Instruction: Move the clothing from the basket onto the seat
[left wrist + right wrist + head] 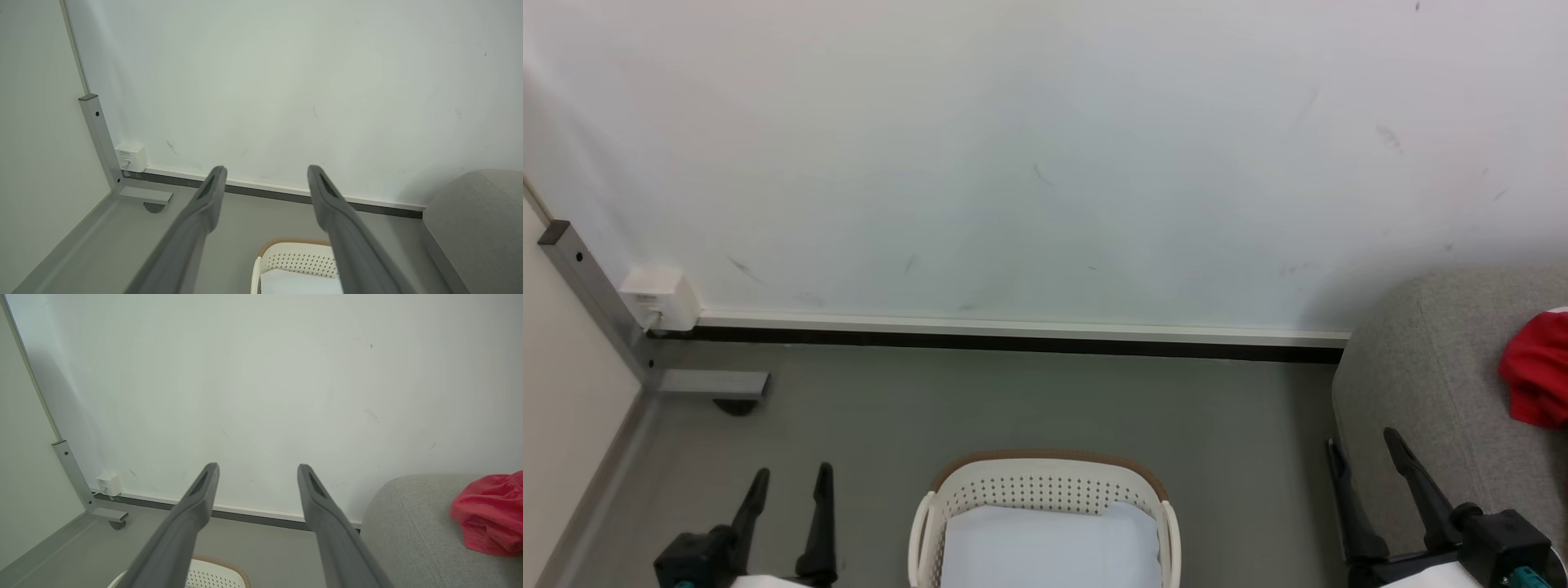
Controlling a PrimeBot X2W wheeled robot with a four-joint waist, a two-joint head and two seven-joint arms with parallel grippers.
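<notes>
Left gripper, lower left: parted, empty. Right gripper, lower right: parted, empty. Basket, bottom centre: pale inside. Clothing, right edge, on seat. I judge the transfer nearly done; next, look down to check the basket.

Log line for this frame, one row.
left gripper: open, empty | right gripper: open, empty | clothing: on seat | basket: on floor
</notes>
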